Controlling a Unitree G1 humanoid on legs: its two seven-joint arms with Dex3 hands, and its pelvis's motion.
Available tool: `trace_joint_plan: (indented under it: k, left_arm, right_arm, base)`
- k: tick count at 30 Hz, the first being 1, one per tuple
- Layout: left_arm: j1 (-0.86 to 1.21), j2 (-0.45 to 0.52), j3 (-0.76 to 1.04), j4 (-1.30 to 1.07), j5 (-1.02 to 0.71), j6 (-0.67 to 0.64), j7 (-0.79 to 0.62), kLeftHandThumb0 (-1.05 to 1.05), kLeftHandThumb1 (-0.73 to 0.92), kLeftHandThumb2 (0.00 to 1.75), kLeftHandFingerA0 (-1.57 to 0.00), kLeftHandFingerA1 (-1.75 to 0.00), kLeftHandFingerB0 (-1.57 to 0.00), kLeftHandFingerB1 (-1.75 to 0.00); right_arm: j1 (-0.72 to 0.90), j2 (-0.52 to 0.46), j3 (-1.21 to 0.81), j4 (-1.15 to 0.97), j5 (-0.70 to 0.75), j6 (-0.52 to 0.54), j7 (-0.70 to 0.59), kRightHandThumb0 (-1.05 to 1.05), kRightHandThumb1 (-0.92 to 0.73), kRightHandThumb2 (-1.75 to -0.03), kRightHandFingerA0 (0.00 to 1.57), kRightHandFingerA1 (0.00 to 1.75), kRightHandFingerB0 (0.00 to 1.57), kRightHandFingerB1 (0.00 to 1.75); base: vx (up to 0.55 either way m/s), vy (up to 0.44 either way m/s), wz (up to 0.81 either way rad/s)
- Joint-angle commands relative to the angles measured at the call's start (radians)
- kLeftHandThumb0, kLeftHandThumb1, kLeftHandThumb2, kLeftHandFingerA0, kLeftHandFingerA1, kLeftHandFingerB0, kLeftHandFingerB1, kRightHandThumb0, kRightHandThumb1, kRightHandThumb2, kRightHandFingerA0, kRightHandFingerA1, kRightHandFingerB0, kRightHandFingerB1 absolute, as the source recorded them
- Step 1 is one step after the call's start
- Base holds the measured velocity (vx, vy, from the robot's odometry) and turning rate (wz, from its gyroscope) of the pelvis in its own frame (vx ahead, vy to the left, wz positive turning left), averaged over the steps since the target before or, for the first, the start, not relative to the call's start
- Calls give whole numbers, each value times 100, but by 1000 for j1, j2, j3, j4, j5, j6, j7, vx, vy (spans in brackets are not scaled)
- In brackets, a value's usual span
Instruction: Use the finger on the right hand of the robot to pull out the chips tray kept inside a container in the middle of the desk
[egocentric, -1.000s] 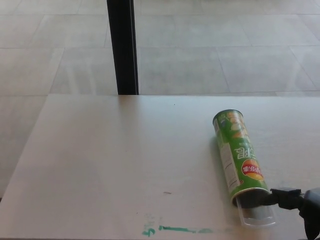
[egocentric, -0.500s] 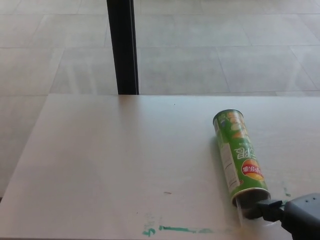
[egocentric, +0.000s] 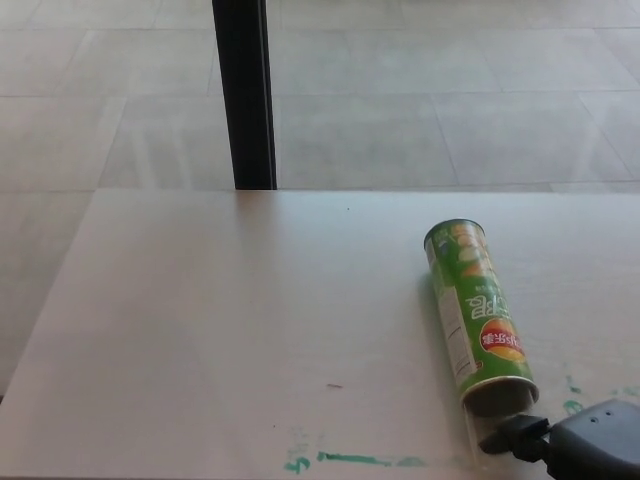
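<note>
Hand, right: withdrawn nearer | grip unclear | finger below canister mouth

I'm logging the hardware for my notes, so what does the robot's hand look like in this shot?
Only the right hand shows, at the bottom right corner: a dark grey rounded shell with a black blocky finger sticking out. No cables or markings are visible. The left hand is out of view.
</note>
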Motion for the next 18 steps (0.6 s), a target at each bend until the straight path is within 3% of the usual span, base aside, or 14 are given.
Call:
trace_joint_plan:
  k: [1,18]
  left_arm:
    - [9,19,3,7,-1,-4,-1,-47,72,61,-58,-62,-57,-54]
    - [8,14,8,11,-4,-4,5,-46,72,61,-59,-61,-56,-53]
  right_arm:
    - [58,-26,12,1,-38,-14,9,-22,-43,-61,102,113,47,47]
    - [180,-69,-39,-111,8,-19,56,-23,-45,-63,101,108,45,47]
  base:
    - [0,0,0]
    - [0,0,0]
